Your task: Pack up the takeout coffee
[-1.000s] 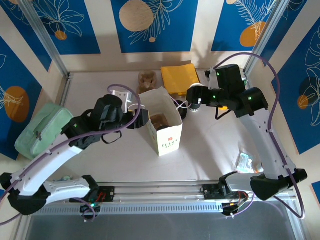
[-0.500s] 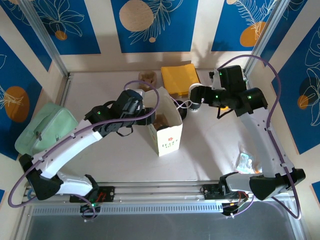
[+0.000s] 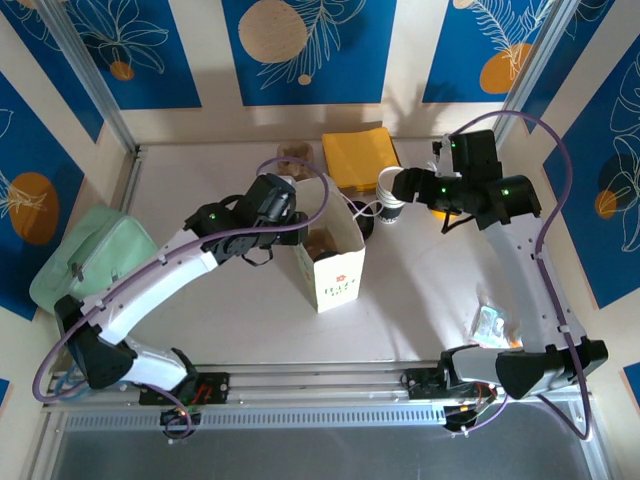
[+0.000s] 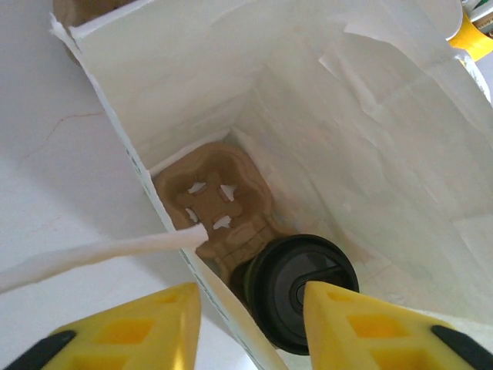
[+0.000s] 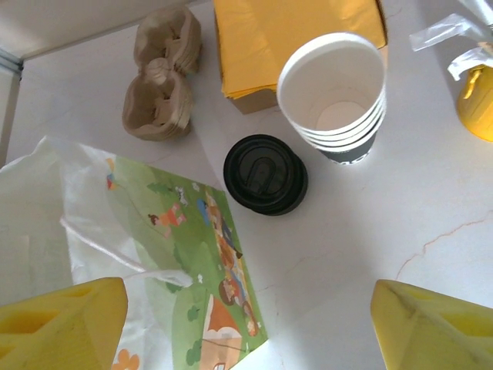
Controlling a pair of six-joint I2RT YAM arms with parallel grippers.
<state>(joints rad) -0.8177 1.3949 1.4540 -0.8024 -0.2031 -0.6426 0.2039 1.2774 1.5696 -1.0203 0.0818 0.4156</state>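
Left wrist view showed the takeout coffee (image 4: 281,284) upright in the paper bag (image 4: 370,139), lower centre, lid facing up; left gripper (image 4: 250,304) straddled the bag wall, unclenched, and right gripper (image 5: 246,312) gaped empty

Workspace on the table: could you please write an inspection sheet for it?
Surface: white table, marbled.
Job's things: takeout coffee, lidded, in cardboard carrier inside paper bag.
Clutter: stacked white cups, loose black lids, spare carriers, yellow packet, green pouch.
Grippers: left gripper closing astride the bag's wall; right gripper open, empty, near the cups.
Cables: purple cables loop over both arms.
Surroundings: blue patterned panels, metal posts.
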